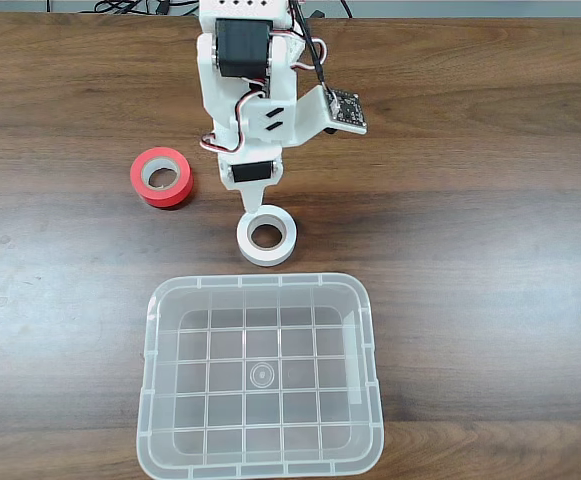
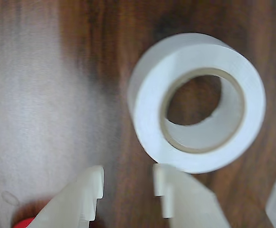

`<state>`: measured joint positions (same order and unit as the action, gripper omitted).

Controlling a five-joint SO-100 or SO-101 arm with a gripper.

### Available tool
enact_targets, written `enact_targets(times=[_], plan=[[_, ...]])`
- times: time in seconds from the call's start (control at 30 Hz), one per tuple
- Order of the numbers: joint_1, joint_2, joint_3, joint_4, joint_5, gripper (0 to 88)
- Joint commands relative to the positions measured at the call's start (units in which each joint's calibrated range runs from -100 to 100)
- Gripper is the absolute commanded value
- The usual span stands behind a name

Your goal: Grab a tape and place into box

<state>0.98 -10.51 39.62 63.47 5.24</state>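
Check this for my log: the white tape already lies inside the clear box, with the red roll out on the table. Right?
Not quite. The white tape lies on the table, just outside the clear box, as the fixed view shows; the open claw sits close beside it. The red roll is indeed out on the table.

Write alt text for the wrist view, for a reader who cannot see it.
A white ring-shaped roll of tape with a hollow core lies flat on a dark wooden table, close up. The arm's pale two-finger gripper enters from the bottom edge, its jaws slightly parted and just short of the roll, not touching it.
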Motion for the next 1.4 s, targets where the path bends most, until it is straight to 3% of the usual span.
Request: enact_targets(times=[0.0,0.6,0.83,1.1,1.37], plan=[[0.6,1.0,-4.9,-2.9,1.2,20.7],[-0.2,10.4,-5.0,-11.1,3.5,19.8],[-0.2,10.6,-5.1,-11.8,4.1,1.2],[-0.1,10.3,-5.1,-10.2,4.1,1.4],[-0.2,-0.7,-10.8,-0.4,3.6,1.4]])
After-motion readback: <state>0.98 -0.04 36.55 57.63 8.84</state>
